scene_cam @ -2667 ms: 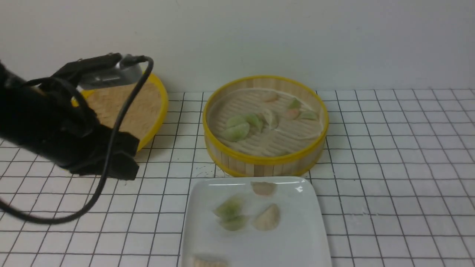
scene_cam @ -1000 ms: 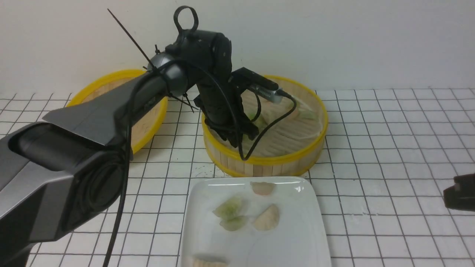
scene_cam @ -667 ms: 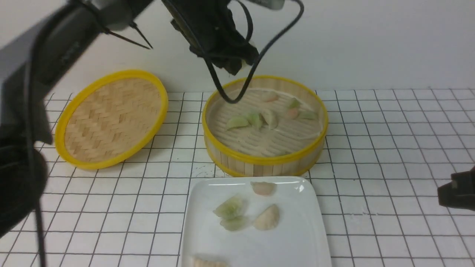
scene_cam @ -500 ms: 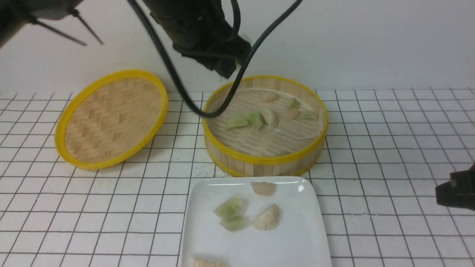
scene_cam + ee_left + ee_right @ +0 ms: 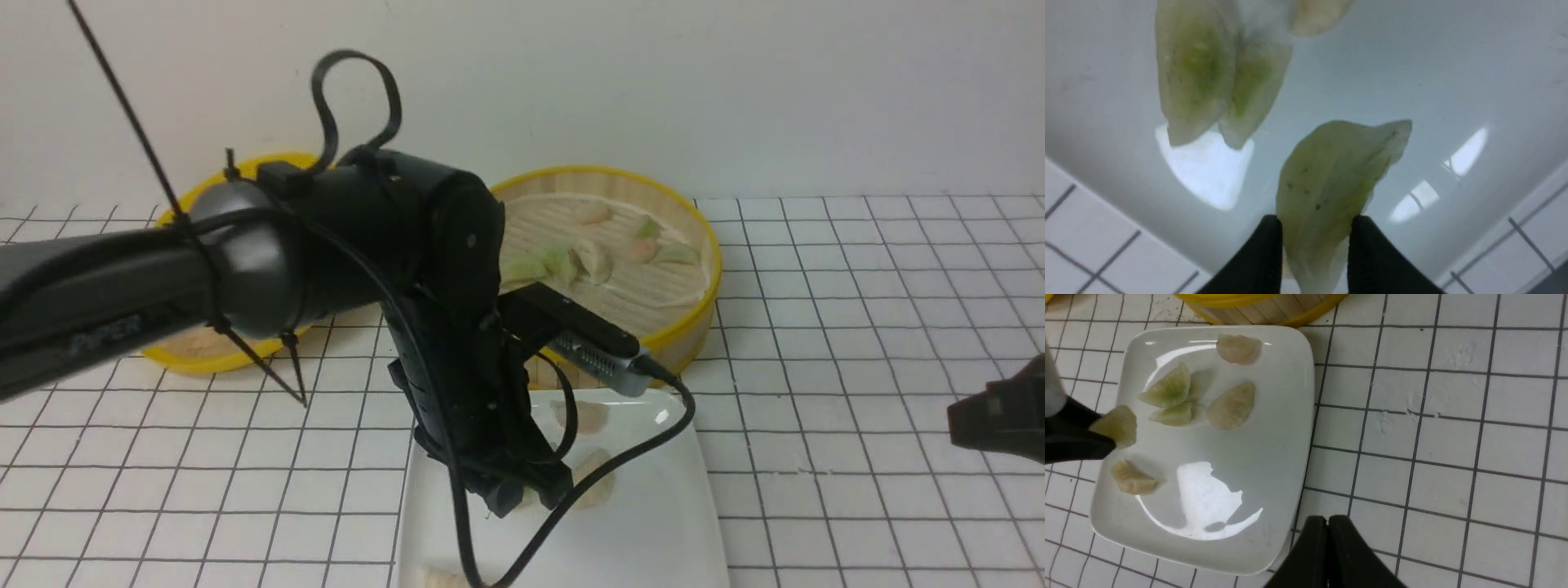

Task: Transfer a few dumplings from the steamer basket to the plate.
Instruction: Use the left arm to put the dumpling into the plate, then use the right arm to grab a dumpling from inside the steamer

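Note:
My left gripper (image 5: 522,494) hangs low over the left part of the white plate (image 5: 653,523), shut on a pale green dumpling (image 5: 1331,175) that sticks out past its fingertips (image 5: 1271,241). The right wrist view shows that dumpling (image 5: 1116,425) held just above the plate (image 5: 1274,428). Several dumplings lie on the plate, among them two green ones (image 5: 1167,388) and a cream one (image 5: 1232,405). Behind it, the steamer basket (image 5: 710,269) holds several more dumplings (image 5: 592,260). My right gripper (image 5: 1327,519) is shut and empty, right of the plate (image 5: 953,420).
The flat woven lid (image 5: 175,359) with its yellow rim lies at the back left, mostly hidden behind my left arm. A black cable (image 5: 637,449) loops from the left wrist camera over the plate. The white tiled table (image 5: 857,506) spreads to the right.
My left gripper rose out of the basket with the green dumpling, swung up, then came down over the plate. One green dumpling fewer lies in the basket. My right gripper edged slightly left.

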You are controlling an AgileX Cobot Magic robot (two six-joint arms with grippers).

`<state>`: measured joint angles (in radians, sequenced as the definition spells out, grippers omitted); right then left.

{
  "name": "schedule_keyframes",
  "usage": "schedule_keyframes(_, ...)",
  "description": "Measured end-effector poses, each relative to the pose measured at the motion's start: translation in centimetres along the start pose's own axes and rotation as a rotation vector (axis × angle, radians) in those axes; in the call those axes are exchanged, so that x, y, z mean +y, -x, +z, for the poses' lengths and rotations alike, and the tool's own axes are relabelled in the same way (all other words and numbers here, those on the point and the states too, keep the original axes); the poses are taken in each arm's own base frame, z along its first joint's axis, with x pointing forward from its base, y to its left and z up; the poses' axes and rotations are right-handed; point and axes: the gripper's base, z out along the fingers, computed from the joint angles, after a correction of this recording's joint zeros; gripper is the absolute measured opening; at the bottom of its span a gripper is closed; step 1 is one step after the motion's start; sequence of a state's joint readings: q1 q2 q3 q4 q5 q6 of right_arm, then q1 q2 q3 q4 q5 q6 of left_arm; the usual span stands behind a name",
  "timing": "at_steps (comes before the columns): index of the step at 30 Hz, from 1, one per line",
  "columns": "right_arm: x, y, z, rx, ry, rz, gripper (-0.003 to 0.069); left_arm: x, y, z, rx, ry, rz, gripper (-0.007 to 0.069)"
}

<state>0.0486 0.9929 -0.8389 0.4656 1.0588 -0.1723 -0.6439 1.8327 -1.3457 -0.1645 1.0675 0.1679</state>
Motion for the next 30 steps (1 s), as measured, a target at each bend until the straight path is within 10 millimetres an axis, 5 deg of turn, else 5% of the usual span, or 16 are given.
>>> schedule_keyframes(5, 0.3, 1.5, -0.3, -0.041, 0.011, -0.037, -0.0010, 0.3, 0.4, 1.8, 0.028, -0.001, -0.014, 0.0267)
schedule_keyframes(12, 2.3, 7.3, -0.1, -0.090, 0.071, -0.135, -0.0010, 0.2, 1.2, 0.0, 0.034, 0.007, -0.067, 0.0423)
schedule_keyframes(15, 3.8, 10.7, 2.8, -0.046, 0.093, -0.198, -0.0010, 0.6, 2.0, -2.2, 0.019, 0.078, -0.095, 0.0325)
schedule_keyframes(19, 5.1, 14.6, 7.3, 0.001, 0.085, -0.247, -0.0008, 0.9, 2.0, -5.5, -0.071, 0.164, -0.089, 0.0085)
schedule_keyframes(21, 5.3, 15.7, 9.1, 0.023, 0.076, -0.247, -0.0006, 1.0, 1.5, -7.0, -0.105, 0.179, -0.101, 0.0041)
schedule_keyframes(25, 6.0, 18.8, 15.8, 0.105, 0.041, -0.280, 0.0038, 1.0, -2.1, -13.3, -0.257, 0.187, -0.202, -0.0006)
schedule_keyframes(30, 6.8, 20.4, 22.6, 0.153, 0.010, -0.353, 0.0145, 0.4, -7.0, -17.4, -0.363, 0.203, -0.245, -0.0006)
